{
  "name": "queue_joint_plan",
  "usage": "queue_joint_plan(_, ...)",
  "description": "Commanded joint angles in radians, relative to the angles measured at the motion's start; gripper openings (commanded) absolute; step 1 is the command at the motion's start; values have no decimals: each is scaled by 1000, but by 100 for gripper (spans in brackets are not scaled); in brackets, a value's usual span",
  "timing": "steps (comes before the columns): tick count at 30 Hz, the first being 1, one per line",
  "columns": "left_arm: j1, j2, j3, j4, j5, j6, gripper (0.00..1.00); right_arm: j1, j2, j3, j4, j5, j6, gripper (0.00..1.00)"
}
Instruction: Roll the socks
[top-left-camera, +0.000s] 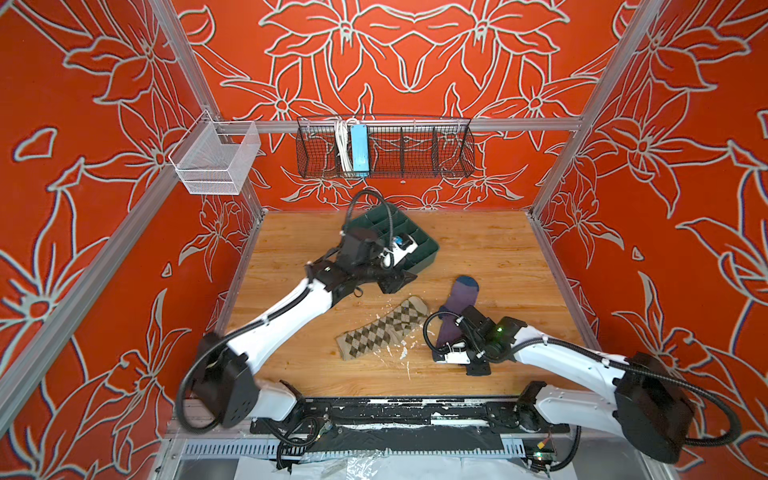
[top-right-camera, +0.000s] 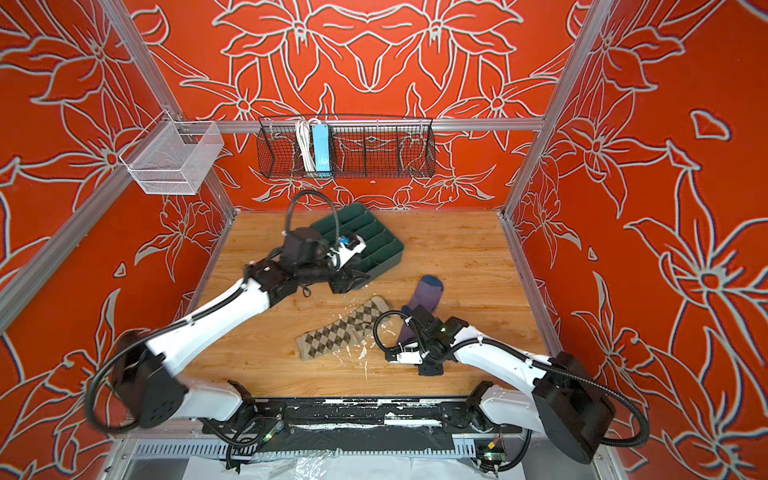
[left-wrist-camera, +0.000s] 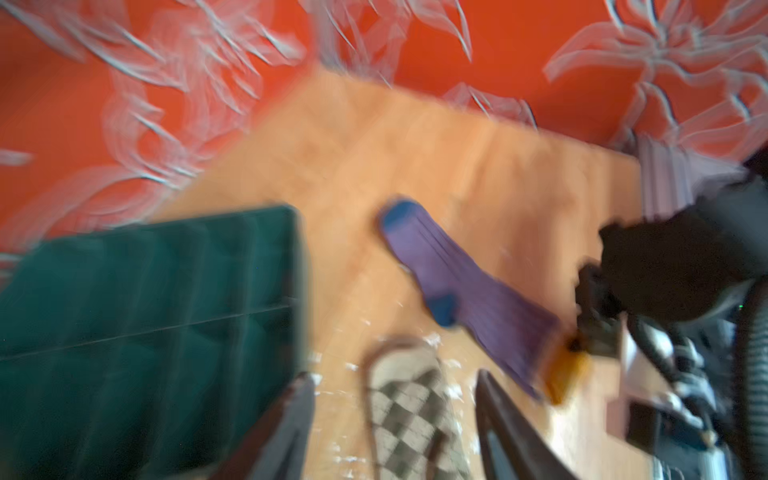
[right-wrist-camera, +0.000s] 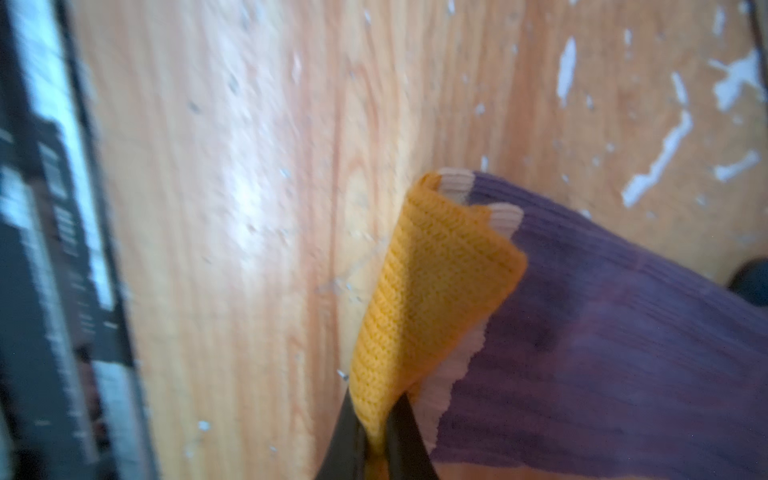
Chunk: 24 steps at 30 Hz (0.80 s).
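The beige argyle sock (top-left-camera: 380, 330) (top-right-camera: 340, 332) lies flat on the wooden table (top-left-camera: 490, 249), slanting from front left to the middle. To its right lies the purple sock (top-left-camera: 459, 297) (top-right-camera: 426, 295), blue toe pointing to the back. My right gripper (right-wrist-camera: 376, 415) is shut on that sock's yellow-orange cuff (right-wrist-camera: 436, 282), which is lifted and folded; in both top views the wrist hides the cuff. My left gripper (left-wrist-camera: 395, 376) (top-left-camera: 395, 284) is open, hovering just behind the beige sock's (left-wrist-camera: 409, 415) toe end and holding nothing. The left wrist view is blurred.
A dark green divided tray (top-left-camera: 419, 245) (left-wrist-camera: 145, 311) sits at the back left, right beside my left gripper. White flecks (top-left-camera: 401, 353) dot the wood near the beige sock. A black wire basket (top-left-camera: 384, 145) and a white mesh basket (top-left-camera: 216, 158) hang on the rails.
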Motion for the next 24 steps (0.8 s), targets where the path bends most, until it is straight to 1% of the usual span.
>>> queue_joint_plan(1,-16,-171,-85,154,-67,184,67,5,67,48,-83,-175,62,0)
queue_joint_plan(2,-25,-215,-85,106,-19,265,67,5,88,64,-98,-197,71,0)
queue_joint_plan(3,-51,-250,-88,60,-3,346,67,6,106,74,-110,-218,77,0)
queue_joint_plan(4,-90,-273,-95,32,-19,420,67,6,117,79,-113,-227,82,0)
queue_joint_plan(6,-205,-296,-132,-14,-89,591,68,4,148,84,-113,-244,90,0)
queue_joint_plan(7,-262,-296,-150,-31,-128,646,68,4,162,84,-107,-248,88,0)
queue_joint_plan(8,-336,-291,-183,-36,-195,699,68,3,175,84,-101,-246,88,0)
queue_joint_plan(9,-403,-285,-231,-10,-255,743,68,-3,192,88,-100,-251,86,0)
queue_joint_plan(12,-561,-272,-419,143,-362,836,68,-28,239,106,-109,-266,75,0)
queue_joint_plan(14,-645,-253,-525,254,-419,876,68,-54,271,122,-124,-279,62,0)
queue_joint_plan(16,-701,-220,-583,321,-442,869,68,-86,305,148,-142,-300,53,0)
queue_joint_plan(18,-714,-181,-606,372,-445,843,68,-113,339,177,-164,-323,46,0)
queue_joint_plan(21,-717,-96,-576,391,-470,788,67,-143,377,212,-191,-335,43,0)
queue_joint_plan(24,-717,2,-556,447,-482,745,66,-160,380,218,-192,-333,46,0)
